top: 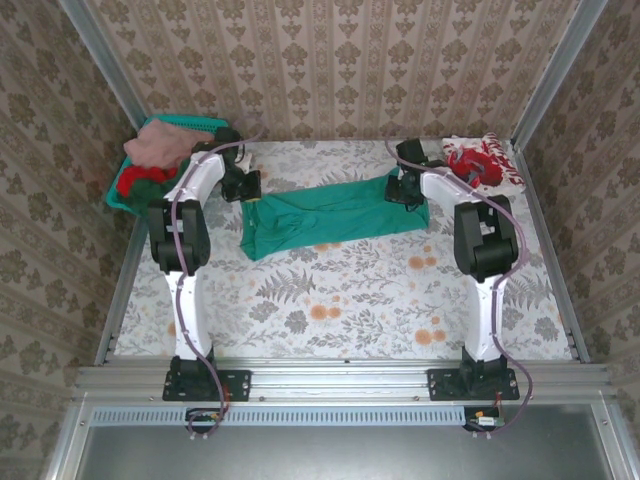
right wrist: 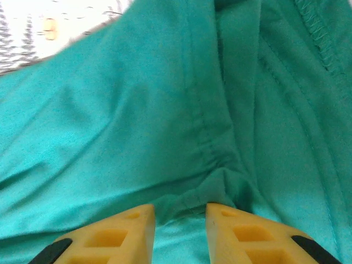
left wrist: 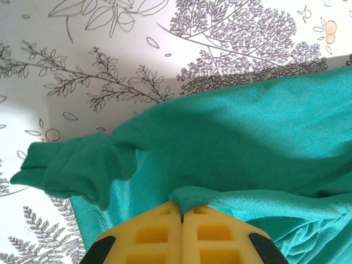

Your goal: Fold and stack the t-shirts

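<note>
No words, nos., labels or signs are showing that can be read.
</note>
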